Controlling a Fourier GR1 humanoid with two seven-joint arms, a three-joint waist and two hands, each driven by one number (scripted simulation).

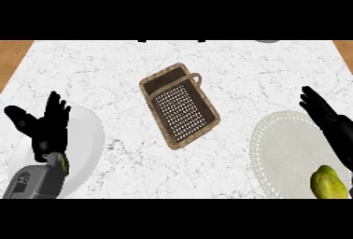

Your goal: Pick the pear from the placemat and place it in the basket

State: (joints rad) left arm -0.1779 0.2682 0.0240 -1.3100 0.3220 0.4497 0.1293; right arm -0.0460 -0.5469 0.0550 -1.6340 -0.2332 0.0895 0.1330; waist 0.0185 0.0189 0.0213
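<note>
Pear (328, 183) sits yellow-green and smooth on the round lacy white placemat (283, 154), down at the lower right edge. Right hand (331, 123) hovers just above it, fingers straight, holding nothing. Woven brown wicker basket (179, 106) lies mid-counter on white marble (103, 60), plenty of bare room around. Left hand (43, 126) rests spread wide over a plain white plate (86, 140).

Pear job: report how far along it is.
Nothing is done yet: the pear lies on the white placemat at the lower right, and the basket at the counter's middle shows nothing inside. In hand: the right hand is open above the pear, not touching it. The left hand rests open at the left. Grasping, carrying and placing remain.
</note>
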